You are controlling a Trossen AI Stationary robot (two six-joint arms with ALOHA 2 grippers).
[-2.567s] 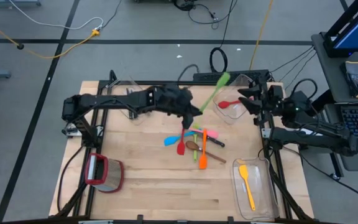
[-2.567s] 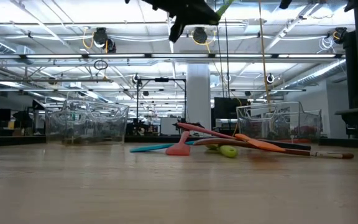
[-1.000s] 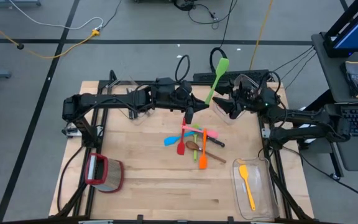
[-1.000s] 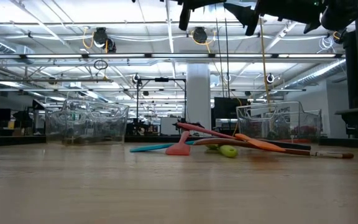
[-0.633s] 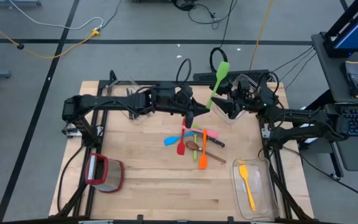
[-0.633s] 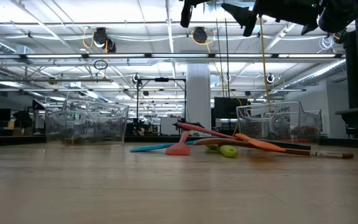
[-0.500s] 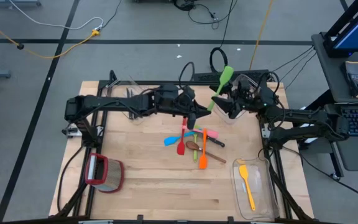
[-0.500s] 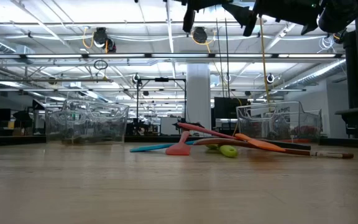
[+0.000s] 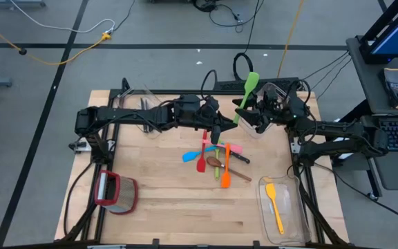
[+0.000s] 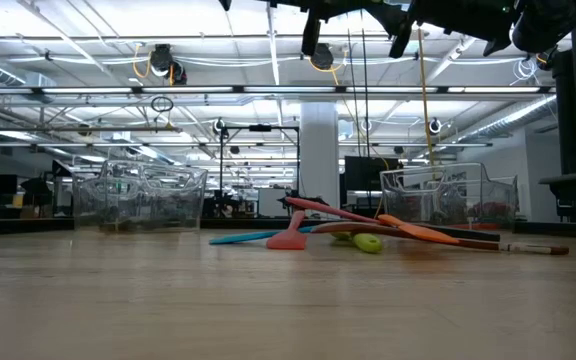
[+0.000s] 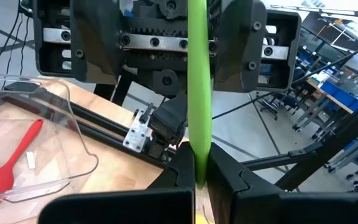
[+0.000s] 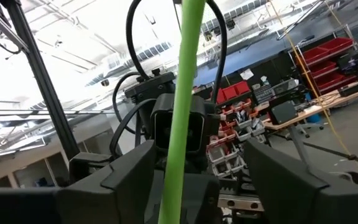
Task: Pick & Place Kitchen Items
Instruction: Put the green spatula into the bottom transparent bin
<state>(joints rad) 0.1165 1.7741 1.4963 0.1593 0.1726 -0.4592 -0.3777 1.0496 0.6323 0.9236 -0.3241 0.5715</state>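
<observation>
My left gripper (image 9: 219,128) is high above the table's middle, shut on a green spatula (image 9: 244,97). The spatula's head (image 9: 252,81) points up and toward the far right. My right gripper (image 9: 242,113) faces it, open. Its two fingers (image 12: 129,180) stand wide on either side of the green handle (image 12: 182,106) without touching it. The other utensils (image 9: 216,158) lie in a loose pile on the table's middle: pink, blue, red, orange, green, a wooden spoon and a black-handled one. The pile also shows in the low view (image 10: 368,235). My left gripper pinches the green spatula's handle near its free end (image 11: 197,158) between its two fingers. The fingers come from the table's left and lie across the handle. The spatula rises from the fingers, head up, lifted clear of the table.
A clear bin (image 9: 267,117) at the far right holds a red spatula (image 9: 256,115). A clear bin (image 9: 290,207) at the near right holds a yellow-orange spatula (image 9: 274,202). Another clear bin (image 9: 144,111) stands at the far left and a red-rimmed container (image 9: 116,192) at the near left.
My left gripper has gone a little toward the table's right edge, toward my right gripper, with the green spatula. The spatula's head has tipped slightly away from the right. The spatula now stands between my right gripper's open fingers.
</observation>
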